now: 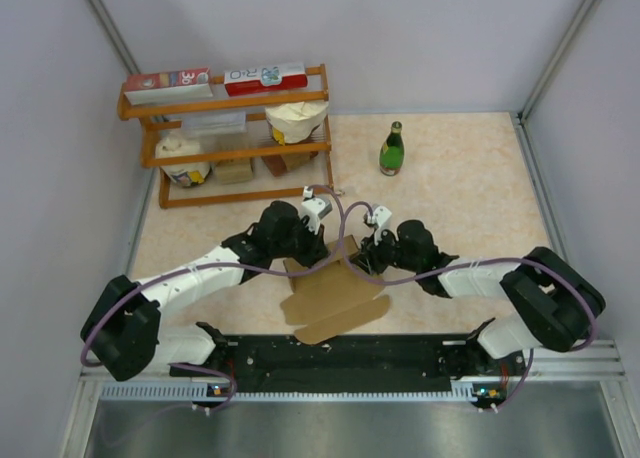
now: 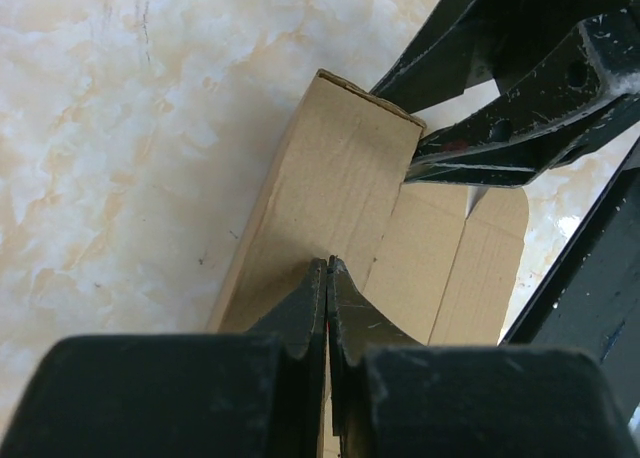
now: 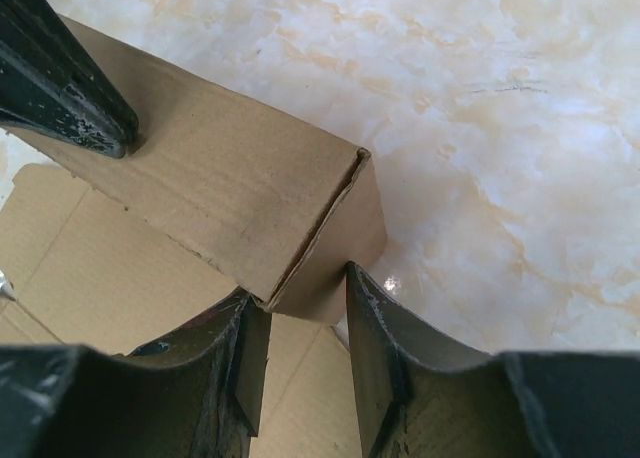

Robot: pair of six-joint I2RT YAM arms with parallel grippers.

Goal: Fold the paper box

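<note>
From overhead, the paper box (image 1: 335,296) lay at lower centre on the beige marbled table (image 1: 470,188), mostly a flat brown sheet just ahead of the arm bases, with both arms meeting at its upper edge. That view alone showed the surroundings: a wooden shelf (image 1: 150,158) at upper left with red-and-white cartons (image 1: 265,76) on its top tier, and a green bottle (image 1: 391,150) standing well apart at upper centre. It was too coarse to show the jaws of the left gripper (image 1: 330,250) or the right gripper (image 1: 362,265). The left wrist view filled that in: the left gripper (image 2: 327,266) was clenched, its fingers pressed together with the tips against a raised, doubled-over wall of the paper box (image 2: 340,188), and whether any cardboard lay between them could not be told. Flat panels lay to the right of that wall, and the other arm's black fingers (image 2: 480,128) reached its far end at upper right. The right wrist view showed the right gripper (image 3: 303,290) released, its fingers spread to either side of the wall's near corner, while the paper box (image 3: 220,188) ran toward the upper left, where the dark tip of the left gripper (image 3: 70,88) touched its face
</note>
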